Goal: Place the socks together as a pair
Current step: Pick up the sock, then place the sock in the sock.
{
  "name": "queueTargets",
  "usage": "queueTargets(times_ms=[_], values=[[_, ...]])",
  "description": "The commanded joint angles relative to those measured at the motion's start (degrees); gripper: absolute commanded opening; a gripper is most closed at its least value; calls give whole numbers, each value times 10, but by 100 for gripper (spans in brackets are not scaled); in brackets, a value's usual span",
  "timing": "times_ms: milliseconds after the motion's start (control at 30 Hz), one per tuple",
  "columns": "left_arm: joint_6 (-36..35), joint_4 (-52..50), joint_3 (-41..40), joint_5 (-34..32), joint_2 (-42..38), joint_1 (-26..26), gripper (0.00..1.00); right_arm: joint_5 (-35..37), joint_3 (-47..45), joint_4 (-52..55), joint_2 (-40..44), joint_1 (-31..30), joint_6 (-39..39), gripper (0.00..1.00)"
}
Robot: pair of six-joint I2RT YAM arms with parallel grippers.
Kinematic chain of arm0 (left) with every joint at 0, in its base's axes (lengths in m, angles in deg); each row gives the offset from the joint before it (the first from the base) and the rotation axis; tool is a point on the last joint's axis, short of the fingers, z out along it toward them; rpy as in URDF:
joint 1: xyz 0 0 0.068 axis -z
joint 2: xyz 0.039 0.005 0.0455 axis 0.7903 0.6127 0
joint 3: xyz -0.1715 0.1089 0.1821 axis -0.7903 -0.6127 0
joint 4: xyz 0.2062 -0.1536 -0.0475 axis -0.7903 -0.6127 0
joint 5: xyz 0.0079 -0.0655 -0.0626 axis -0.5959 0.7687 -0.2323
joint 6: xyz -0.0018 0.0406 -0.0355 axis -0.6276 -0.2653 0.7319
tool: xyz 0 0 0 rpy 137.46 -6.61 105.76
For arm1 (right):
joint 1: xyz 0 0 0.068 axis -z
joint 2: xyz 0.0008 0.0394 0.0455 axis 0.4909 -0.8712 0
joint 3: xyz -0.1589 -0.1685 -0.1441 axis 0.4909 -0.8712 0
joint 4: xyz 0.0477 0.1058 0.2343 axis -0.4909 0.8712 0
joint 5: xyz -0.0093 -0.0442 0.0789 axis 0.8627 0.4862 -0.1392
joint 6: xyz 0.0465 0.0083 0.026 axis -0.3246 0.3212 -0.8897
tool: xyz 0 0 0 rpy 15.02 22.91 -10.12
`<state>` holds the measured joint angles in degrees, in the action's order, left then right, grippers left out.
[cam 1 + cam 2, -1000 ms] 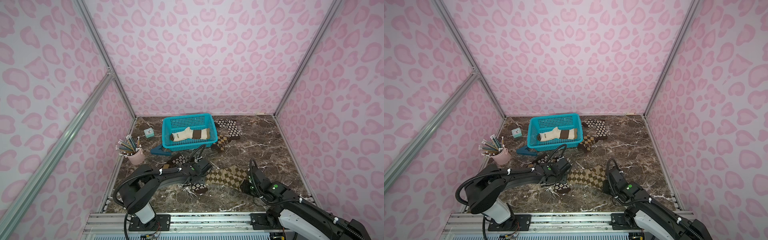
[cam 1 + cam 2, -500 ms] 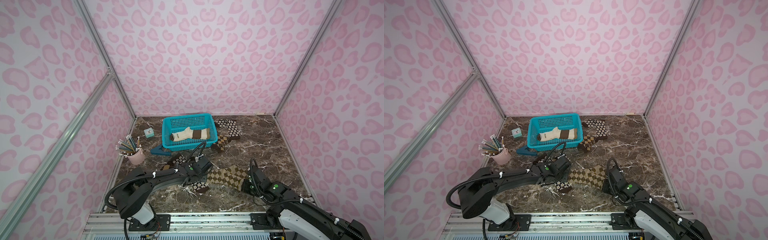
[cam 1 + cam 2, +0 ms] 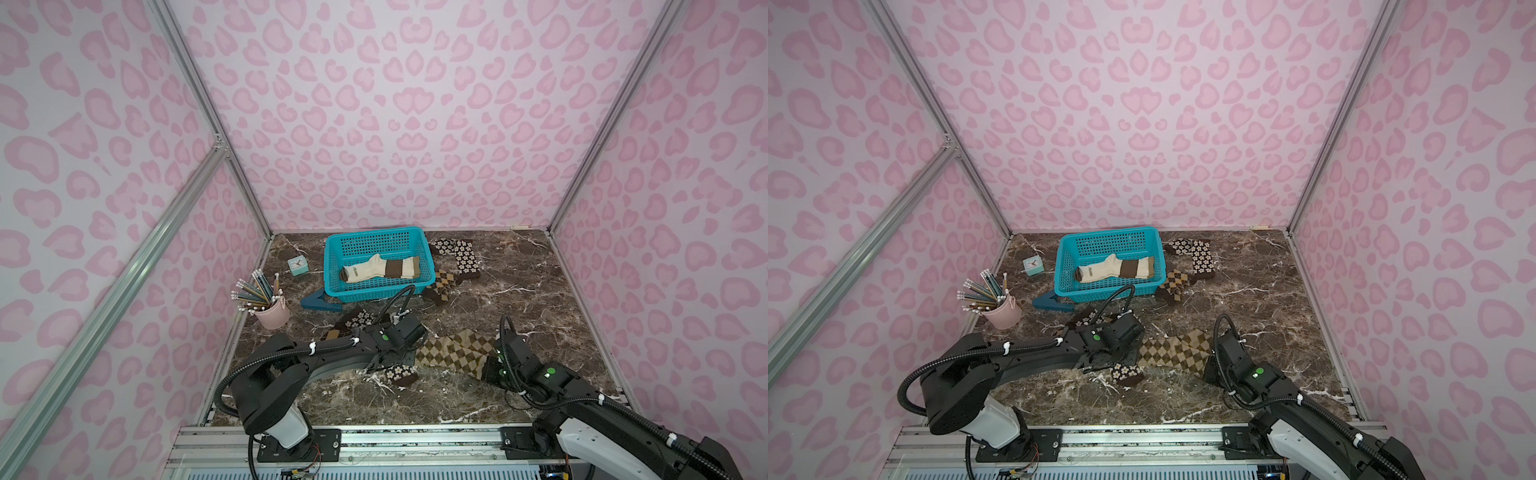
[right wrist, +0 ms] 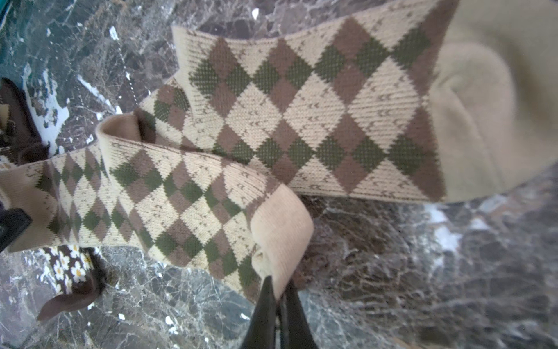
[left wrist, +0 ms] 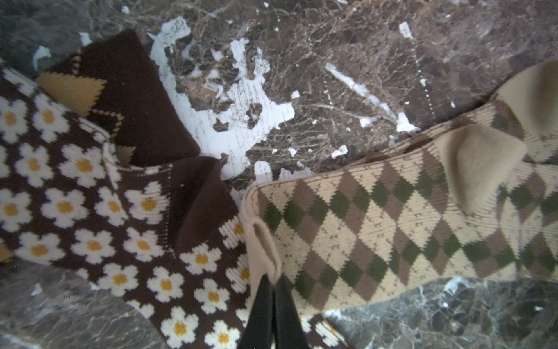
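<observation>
Two tan-olive argyle socks [image 3: 453, 349] [image 3: 1175, 351] lie overlapped at the front middle of the table, one [image 4: 302, 105] partly under the other [image 4: 181, 193]. My left gripper [image 5: 273, 281] [image 3: 409, 353] is shut on the cream cuff of an argyle sock [image 5: 377, 223]. At the opposite end, my right gripper [image 4: 277, 284] [image 3: 492, 365] is shut on a tan end. A dark brown flower sock [image 5: 90, 211] [image 3: 401, 372] lies under and beside the left gripper. A cream striped sock [image 3: 382, 268] rests in the blue basket [image 3: 374, 237].
Another flower sock [image 3: 463, 257] and a brown-orange argyle sock [image 3: 442, 284] lie right of the basket. A pink cup of pencils [image 3: 272, 313], a small clock [image 3: 298, 265] and a dark blue object [image 3: 318, 301] stand at the left. Pink walls enclose three sides.
Both grippers have closed on the ends of the argyle socks. The left arm has reached a little further right.
</observation>
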<state>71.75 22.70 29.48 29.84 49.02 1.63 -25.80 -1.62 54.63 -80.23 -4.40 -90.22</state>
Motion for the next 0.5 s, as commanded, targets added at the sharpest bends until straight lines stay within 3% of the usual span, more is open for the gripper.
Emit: queueTargets(times_ms=[0, 333, 467], values=[[-10, 4, 14, 2, -11, 4, 4, 7, 9, -1, 9, -1, -7, 0], [-13, -48, 111, -5, -69, 46, 4, 53, 117, 92, 54, 4, 6, 0], [-11, -48, 139, -2, -84, 53, 4, 57, 158, 117, 47, 41, 36, 0]])
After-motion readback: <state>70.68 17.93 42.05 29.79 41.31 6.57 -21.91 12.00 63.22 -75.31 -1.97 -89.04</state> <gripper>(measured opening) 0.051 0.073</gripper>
